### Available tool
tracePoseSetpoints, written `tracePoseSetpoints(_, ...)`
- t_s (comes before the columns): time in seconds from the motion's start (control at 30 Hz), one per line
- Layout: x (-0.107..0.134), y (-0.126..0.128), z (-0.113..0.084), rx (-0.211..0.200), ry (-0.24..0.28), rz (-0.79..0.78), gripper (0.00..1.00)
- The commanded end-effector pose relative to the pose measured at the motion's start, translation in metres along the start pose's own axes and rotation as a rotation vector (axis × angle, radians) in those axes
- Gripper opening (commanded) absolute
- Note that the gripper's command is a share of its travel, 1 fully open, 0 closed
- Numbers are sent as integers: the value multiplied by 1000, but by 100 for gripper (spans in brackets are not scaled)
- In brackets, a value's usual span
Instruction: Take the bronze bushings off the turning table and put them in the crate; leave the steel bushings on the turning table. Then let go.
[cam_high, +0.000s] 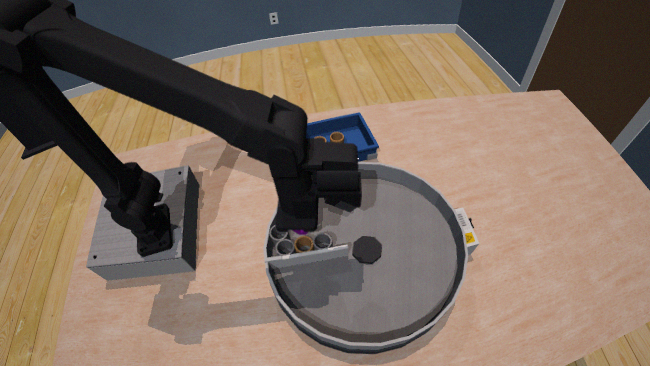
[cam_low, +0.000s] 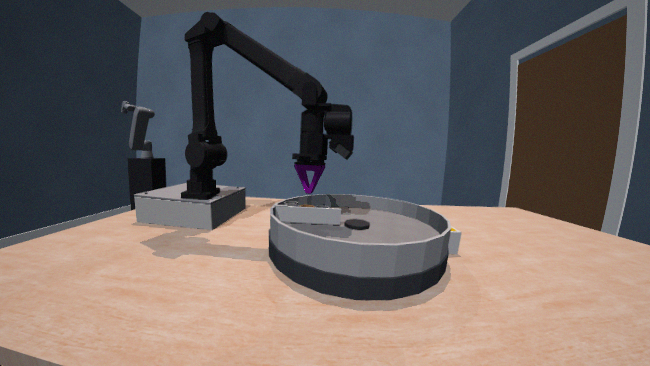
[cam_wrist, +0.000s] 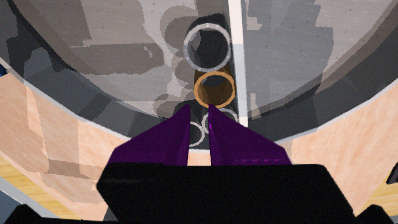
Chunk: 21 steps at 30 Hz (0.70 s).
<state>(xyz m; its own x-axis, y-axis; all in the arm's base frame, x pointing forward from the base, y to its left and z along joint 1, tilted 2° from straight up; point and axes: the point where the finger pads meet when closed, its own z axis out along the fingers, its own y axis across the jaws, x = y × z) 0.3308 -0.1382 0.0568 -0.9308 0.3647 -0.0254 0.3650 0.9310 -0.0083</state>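
On the pale wooden table (cam_high: 525, 200) (cam_low: 150, 300), a white barrier (cam_high: 310, 254) (cam_low: 309, 216) (cam_wrist: 239, 55) flanks the bushings (cam_high: 303, 244) (cam_wrist: 214, 90).

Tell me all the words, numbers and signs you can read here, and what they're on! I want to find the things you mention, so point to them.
No words or numbers can be read.
White box (cam_high: 471, 248) (cam_low: 454, 243) beside the turning table (cam_high: 367, 341) (cam_low: 360, 260) (cam_wrist: 117, 132): its yellow sign (cam_high: 469, 237) has a dark mark too small to make out for sure.
Same box: small dark printing (cam_high: 461, 220) above the sign, too blurred to read.
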Motion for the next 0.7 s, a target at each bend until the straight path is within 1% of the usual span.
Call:
tracePoseSetpoints(0.0, -4, -2, -10, 0, -41, -4, 14)
tracePoseSetpoints(0.67, -2, -3, -10, 0, -41, -2, 14)
